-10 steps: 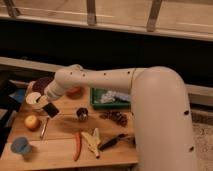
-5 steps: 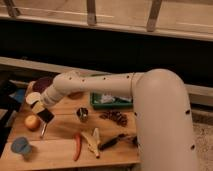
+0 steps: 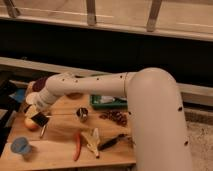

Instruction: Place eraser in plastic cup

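Light-blue plastic cup (image 3: 20, 146) stands at the lower left of the frame, on the near corner of the wooden table (image 3: 60, 152). Right of it along the near edge lie a red pepper (image 3: 77, 146), a banana (image 3: 92, 140) and a dark-handled tool (image 3: 112, 142). Up and left, at mid-left of the frame, the gripper (image 3: 38, 116) hangs above an orange fruit (image 3: 31, 124), with the eraser (image 3: 40, 119) at its tip; the dark block appears to be held, though how wide the jaws stand I cannot tell. Farther back sit a small metal cup (image 3: 82, 114), a dark cluster (image 3: 115, 117) and a green tray (image 3: 106, 102). The risk, as I judge it: the cup's mouth is narrow and the eraser about as long, so a release off-centre or tilted could catch the rim, tip the light cup, or drop the block onto the table.
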Available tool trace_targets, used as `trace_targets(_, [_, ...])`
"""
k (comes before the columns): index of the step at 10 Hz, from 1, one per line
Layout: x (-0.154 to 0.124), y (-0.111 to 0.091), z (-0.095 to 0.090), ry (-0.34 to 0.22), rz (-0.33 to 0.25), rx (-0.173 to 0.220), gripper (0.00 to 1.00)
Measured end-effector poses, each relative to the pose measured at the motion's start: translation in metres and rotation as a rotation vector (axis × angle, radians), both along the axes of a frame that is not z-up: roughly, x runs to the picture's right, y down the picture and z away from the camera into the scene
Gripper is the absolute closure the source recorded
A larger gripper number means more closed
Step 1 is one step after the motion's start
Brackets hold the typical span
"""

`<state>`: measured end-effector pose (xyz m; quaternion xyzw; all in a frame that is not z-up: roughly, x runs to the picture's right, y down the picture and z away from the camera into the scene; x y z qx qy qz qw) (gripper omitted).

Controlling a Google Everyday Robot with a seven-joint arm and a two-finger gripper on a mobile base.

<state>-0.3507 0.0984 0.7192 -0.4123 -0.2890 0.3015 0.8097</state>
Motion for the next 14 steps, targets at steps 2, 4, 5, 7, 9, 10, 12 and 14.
trace_targets(2, [0.001,0.000,0.001,0.003,-0.001,0.000,1.00])
trace_targets(4, [-0.003,0.002,0.000,-0.001,-0.010,0.004,1.00])
trace_targets(5, [-0.010,0.009,-0.004,-0.009,-0.014,0.012,1.00])
trace_targets(7, [-0.025,0.023,-0.014,-0.029,-0.021,0.025,1.00])
trace_targets(9, [-0.036,0.030,-0.020,-0.050,-0.021,0.038,1.00])
trace_targets(10, [-0.044,0.033,-0.024,-0.064,-0.021,0.047,1.00])
trace_targets(12, [-0.062,0.041,-0.031,-0.098,-0.027,0.055,1.00])
trace_targets(14, [-0.077,0.049,-0.038,-0.133,-0.038,0.056,1.00])
